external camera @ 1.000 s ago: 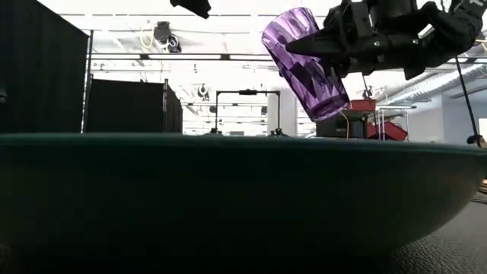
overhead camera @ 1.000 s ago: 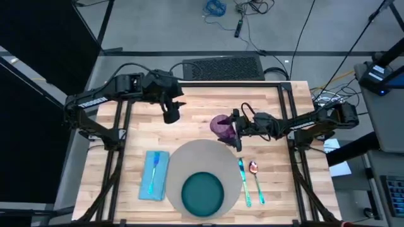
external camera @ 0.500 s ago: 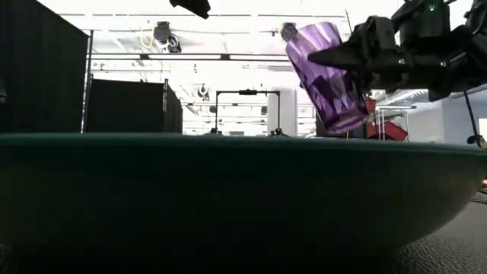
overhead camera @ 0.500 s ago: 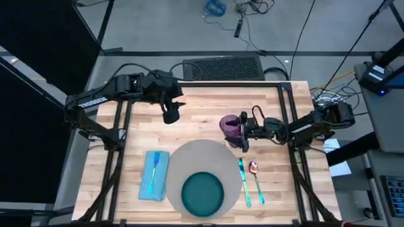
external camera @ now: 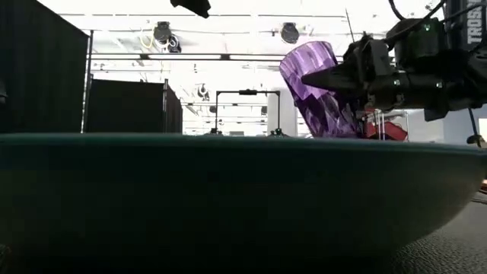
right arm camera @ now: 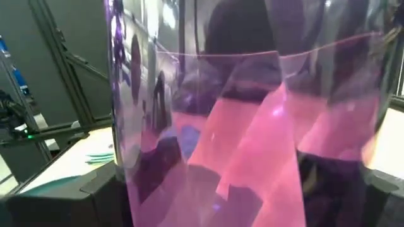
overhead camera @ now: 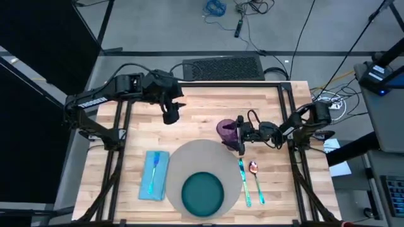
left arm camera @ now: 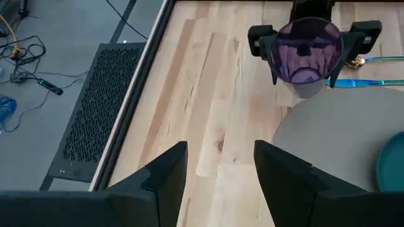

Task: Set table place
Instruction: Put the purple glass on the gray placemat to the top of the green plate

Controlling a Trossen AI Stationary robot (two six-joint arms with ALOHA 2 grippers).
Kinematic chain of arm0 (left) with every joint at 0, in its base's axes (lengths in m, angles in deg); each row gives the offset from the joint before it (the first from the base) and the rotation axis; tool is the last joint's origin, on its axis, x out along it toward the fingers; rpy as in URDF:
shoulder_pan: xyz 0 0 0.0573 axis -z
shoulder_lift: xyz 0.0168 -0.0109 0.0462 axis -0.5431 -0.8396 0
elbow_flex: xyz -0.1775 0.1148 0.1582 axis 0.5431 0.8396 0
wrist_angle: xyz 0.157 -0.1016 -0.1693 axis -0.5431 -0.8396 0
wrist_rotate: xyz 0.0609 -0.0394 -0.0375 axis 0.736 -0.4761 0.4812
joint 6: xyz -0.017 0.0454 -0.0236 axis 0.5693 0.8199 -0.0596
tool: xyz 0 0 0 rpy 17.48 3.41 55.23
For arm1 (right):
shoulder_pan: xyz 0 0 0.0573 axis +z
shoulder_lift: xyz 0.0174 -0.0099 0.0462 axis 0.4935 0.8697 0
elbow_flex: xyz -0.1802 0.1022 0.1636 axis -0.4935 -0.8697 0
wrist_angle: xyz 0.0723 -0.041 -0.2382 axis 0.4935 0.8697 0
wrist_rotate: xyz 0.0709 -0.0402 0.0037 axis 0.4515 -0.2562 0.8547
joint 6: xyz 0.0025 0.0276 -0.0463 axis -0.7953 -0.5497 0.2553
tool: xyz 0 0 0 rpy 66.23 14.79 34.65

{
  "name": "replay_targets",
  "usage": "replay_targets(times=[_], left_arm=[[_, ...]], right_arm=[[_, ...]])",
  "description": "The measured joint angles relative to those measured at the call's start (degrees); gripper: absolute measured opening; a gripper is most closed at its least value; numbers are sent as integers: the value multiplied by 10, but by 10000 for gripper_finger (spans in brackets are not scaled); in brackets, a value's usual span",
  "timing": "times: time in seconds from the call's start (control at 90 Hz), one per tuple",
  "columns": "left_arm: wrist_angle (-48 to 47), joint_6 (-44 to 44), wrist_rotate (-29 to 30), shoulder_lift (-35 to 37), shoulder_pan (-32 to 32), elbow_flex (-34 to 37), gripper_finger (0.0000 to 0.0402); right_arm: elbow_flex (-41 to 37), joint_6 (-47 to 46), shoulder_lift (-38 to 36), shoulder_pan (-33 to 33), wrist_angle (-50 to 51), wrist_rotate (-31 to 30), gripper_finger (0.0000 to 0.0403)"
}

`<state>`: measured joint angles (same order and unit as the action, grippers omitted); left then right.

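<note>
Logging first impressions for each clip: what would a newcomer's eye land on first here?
The purple cup, tilted and held by the right pincer just past the far right rim of the round mat. Next, the teal plate on the mat's near part, with the blue napkin to its left and the cutlery to its right. The left pincer waits open over the far left of the table.

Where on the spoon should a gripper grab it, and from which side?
Grip the spoon on its slim teal handle, coming straight down from above with the fingers across its width. It lies flat on the table close beside another teal-handled piece, so a side approach would likely bump that. The free left gripper is open.
</note>
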<state>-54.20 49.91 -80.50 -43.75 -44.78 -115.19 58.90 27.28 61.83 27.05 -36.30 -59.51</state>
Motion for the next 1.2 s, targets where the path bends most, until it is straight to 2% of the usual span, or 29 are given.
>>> replay_targets(times=[0.3,0.689,0.867,1.2], left_arm=[[0,-1,0,0,0,0,168],[-4,-12,-13,0,0,0,168],[-6,-14,-13,0,0,0,168],[-10,-14,-13,0,0,0,168]], right_arm=[[81,-1,64,34,-2,23,357],[134,-12,153,48,-1,24,357],[146,-21,157,60,-1,25,359],[150,-22,155,64,-2,20,386]])
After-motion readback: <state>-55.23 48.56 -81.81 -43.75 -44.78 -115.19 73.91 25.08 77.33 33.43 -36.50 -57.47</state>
